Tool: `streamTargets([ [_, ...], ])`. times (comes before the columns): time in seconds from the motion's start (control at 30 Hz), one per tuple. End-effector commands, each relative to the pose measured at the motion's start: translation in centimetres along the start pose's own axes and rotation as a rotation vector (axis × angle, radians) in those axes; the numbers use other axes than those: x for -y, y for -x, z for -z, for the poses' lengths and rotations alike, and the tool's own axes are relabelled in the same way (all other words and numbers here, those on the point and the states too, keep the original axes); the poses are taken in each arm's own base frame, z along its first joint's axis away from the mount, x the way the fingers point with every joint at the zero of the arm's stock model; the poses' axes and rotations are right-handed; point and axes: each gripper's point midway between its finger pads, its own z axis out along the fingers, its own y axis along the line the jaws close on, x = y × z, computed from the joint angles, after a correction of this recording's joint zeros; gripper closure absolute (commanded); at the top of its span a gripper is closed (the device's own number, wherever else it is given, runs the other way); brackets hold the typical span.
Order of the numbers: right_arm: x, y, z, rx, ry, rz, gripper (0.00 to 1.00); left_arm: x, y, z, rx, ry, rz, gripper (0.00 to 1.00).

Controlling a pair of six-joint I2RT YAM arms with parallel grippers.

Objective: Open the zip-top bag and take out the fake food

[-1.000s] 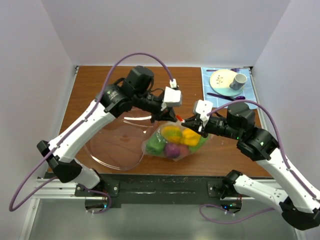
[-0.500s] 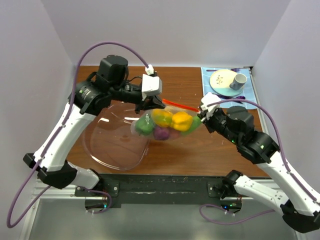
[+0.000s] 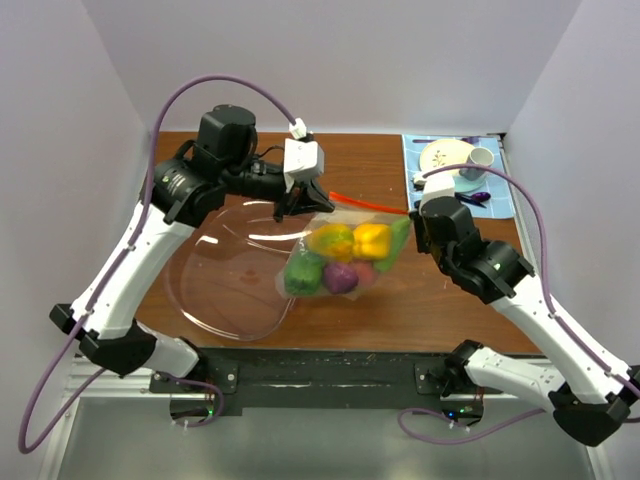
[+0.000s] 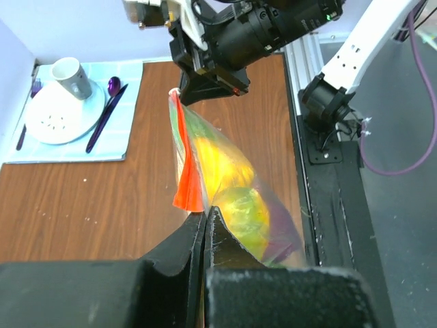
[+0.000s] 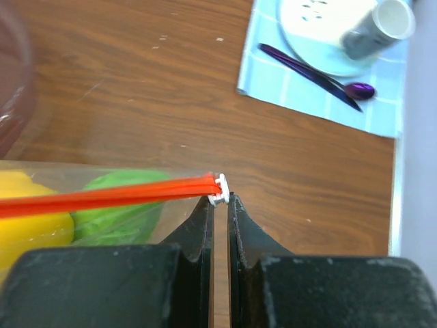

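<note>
Bare wooden table [image 3: 420,310] lies open near-right of the hanging zip-top bag [image 3: 340,262], whose fake food [image 3: 371,240] sags just by the right rim of the clear bowl [image 3: 200,290]. The left gripper [image 4: 205,220] seems clamped on plastic under the orange-red zip strip [image 3: 365,205]; only the right wrist view shows the right gripper [image 5: 220,201] pinching the white slider [image 5: 220,188]. Far right sits a blue placemat [image 3: 503,203].

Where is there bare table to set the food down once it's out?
Bare table: the far strip between left pincer and mat; the near patch in front of the bag. Crowded: bowl fills the left, plate and cup the mat, right pincer holds the bag too.
</note>
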Motion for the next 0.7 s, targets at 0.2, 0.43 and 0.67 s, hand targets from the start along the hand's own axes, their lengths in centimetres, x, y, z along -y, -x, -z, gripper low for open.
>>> streamTargets([
  [0.2, 7.0, 2.1, 6.6, 0.185, -0.139, -0.226, 0.22, -0.2, 3.9, -4.9, 0.130, -0.122, -0.019, 1.00],
  [0.43, 9.5, 3.1, 9.6, 0.348, -0.162, -0.326, 0.20, -1.0, 4.0, -11.0, 0.130, -0.208, -0.016, 1.00],
  [0.67, 10.2, 3.0, 10.0, 0.372, -0.186, -0.320, 0.32, -3.8, 2.8, -14.5, 0.110, -0.209, -0.048, 1.00],
])
